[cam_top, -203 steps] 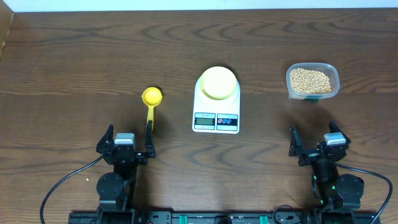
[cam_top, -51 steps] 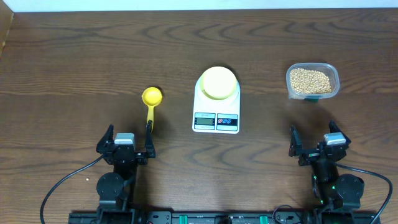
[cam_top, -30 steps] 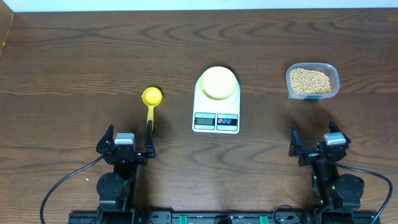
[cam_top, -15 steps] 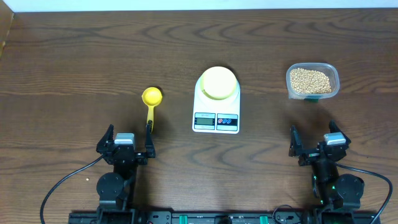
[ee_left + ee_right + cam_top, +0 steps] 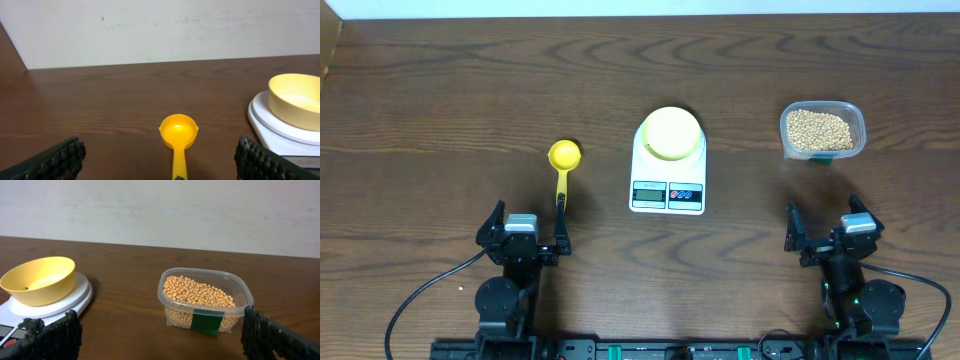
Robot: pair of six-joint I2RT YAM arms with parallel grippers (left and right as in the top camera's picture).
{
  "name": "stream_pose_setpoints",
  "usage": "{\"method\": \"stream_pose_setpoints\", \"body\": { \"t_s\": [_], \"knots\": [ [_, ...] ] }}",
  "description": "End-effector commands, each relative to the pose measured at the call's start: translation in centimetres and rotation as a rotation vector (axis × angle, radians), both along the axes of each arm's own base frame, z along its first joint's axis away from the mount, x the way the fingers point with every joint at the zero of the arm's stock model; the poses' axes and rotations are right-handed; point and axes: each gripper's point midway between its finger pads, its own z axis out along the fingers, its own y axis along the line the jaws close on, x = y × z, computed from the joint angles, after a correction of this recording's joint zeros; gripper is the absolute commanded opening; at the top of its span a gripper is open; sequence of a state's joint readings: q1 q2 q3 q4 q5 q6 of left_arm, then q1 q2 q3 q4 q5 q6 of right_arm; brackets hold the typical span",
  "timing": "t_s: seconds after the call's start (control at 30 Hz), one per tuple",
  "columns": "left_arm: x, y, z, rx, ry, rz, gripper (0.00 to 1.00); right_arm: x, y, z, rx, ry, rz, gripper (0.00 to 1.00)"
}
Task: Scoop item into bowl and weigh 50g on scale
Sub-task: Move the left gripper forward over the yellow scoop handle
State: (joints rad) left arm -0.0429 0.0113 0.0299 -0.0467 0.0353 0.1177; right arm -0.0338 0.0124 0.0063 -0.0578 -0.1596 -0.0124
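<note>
The left gripper (image 5: pixel 529 214) is wide open and holds nothing. It is well above the table, on the button side of the scale (image 5: pixel 667 194), off to the left. The right gripper (image 5: pixel 823 212) is wide open too, with nothing in it. It is also on the button side of the scale, off to the right.

The scale is white and lies flat on the brown table (image 5: pixel 440 100). The yellow bowl (image 5: pixel 671 133) sits on top of the scale, at the end away from the buttons. One tiny dark speck shows inside it.

The beans (image 5: pixel 818 128) are in a clear tub (image 5: pixel 858 118) to the right of the scale, well apart from it. The tub has a green sticker (image 5: pixel 206 322) on its side.

A yellow scoop (image 5: pixel 563 165) lies on the table to the left of the scale, cup up. Its handle points at the left gripper and ends well below one finger. They do not touch.
</note>
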Motion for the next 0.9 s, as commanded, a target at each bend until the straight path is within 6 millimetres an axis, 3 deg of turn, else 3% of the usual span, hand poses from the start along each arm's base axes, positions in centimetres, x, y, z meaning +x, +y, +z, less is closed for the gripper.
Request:
{"method": "stream_pose_setpoints", "body": {
  "t_s": [0.0, 0.2, 0.37, 0.57, 0.73, 0.87],
  "knots": [
    [-0.1, -0.3, 0.4, -0.104, 0.018, -0.002, 0.98, 0.0, -0.1, -0.1, -0.012, 0.002, -0.009, 0.99],
    [-0.3, -1.1, 4.5, -0.177, 0.018, -0.040, 0.98, 0.0, -0.1, -0.1, -0.012, 0.002, -0.009, 0.99],
    [-0.1, -1.3, 7.2, -0.175, 0.163, -0.042, 0.98, 0.0, -0.1, -0.1, -0.012, 0.002, -0.009, 0.99],
    [2.8, -1.7, 9.9, -0.164, 0.431, -0.033, 0.98, 0.0, -0.1, -0.1, -0.012, 0.002, -0.009, 0.99],
    [4.9, -1.9, 8.9, -0.156, 0.691, -0.014, 0.97, 0.0, -0.1, -0.1, -0.012, 0.002, -0.009, 0.99],
    [5.8, -2.6, 4.1, -0.169, 0.960, -0.020, 0.98, 0.0, -0.1, -0.1, -0.012, 0.002, -0.009, 0.99]
  ]
}}
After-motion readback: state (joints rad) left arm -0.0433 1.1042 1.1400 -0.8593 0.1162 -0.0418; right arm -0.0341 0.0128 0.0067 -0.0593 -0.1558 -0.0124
